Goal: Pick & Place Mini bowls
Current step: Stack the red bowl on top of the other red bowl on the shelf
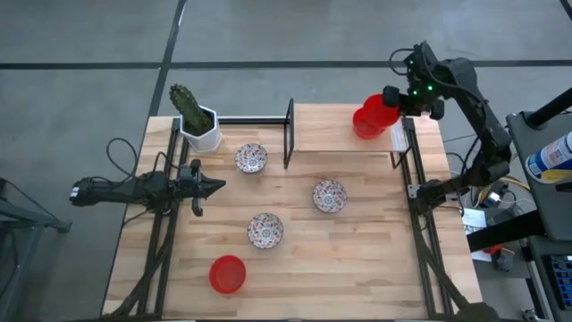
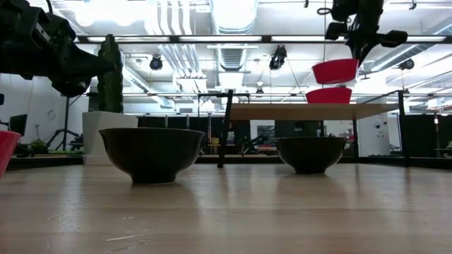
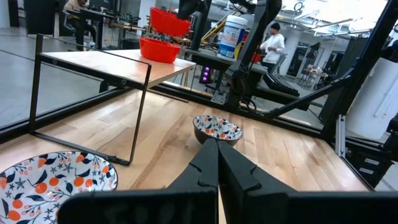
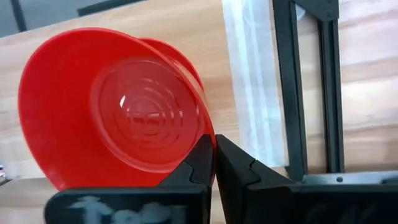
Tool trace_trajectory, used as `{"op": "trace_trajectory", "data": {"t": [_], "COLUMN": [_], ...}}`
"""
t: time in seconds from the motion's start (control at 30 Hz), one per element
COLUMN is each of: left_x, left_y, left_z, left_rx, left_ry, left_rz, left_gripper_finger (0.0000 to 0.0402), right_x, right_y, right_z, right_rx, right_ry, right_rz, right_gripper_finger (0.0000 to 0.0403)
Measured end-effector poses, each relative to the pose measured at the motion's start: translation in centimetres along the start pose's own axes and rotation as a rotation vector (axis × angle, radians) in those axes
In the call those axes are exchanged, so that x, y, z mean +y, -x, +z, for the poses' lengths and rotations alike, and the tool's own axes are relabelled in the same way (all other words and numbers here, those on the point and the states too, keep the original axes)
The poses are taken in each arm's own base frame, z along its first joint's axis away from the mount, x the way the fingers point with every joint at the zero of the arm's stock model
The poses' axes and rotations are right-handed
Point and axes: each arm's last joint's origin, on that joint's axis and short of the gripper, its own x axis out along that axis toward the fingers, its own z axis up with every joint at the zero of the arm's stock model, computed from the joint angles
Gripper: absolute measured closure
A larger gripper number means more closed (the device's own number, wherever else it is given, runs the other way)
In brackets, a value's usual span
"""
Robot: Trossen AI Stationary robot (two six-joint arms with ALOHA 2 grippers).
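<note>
Just beyond my left pincer [image 1: 214,186] a cactus [image 1: 188,105] stands in its white pot [image 1: 202,134] at the bench [image 1: 357,259] corner, beside a raised shelf [image 1: 335,128].

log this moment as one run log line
right tool: shut on glossy red mini bowl, above second red bowl on raised wooden shelf | left tool: shut, empty, waiting at table's left

Pretty even overhead light is seen on the pale wooden table [image 1: 357,259], with only soft shadows. In the low view the two dark-looking round bowls [image 2: 150,153] are badly backlit by glaring ceiling strip lights [image 2: 233,14]. The glossy red plastic bowl [image 4: 112,112] is rendered slightly soft up close.
</note>
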Motion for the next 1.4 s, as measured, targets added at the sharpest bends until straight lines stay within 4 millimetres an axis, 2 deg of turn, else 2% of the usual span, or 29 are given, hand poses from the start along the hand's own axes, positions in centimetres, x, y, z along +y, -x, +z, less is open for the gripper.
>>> {"op": "trace_trajectory", "data": {"t": [0.17, 0.43, 0.73, 1.4], "left_x": [0.0, 0.0, 0.0, 0.0], "left_y": [0.0, 0.0, 0.0, 0.0], "left_z": [0.0, 0.0, 0.0, 0.0], "left_rx": [0.0, -0.001, -0.001, -0.001], "left_ry": [0.0, 0.0, 0.0, 0.0], "left_rz": [0.0, 0.0, 0.0, 0.0], "left_gripper_finger": [0.0401, 0.0401, 0.0401, 0.0401], "right_x": [0.0, 1.0, 1.1, 0.7], "right_y": [0.0, -0.2, -2.5, -5.5], "right_z": [0.0, 0.8, 0.7, 0.2], "right_rx": [0.008, -0.022, 0.032, 0.064], "right_ry": [-0.01, -0.091, -0.157, -0.176], "right_rz": [-0.001, 0.118, 0.071, -0.013], "right_gripper_finger": [0.0394, 0.0394, 0.0394, 0.0394]}}
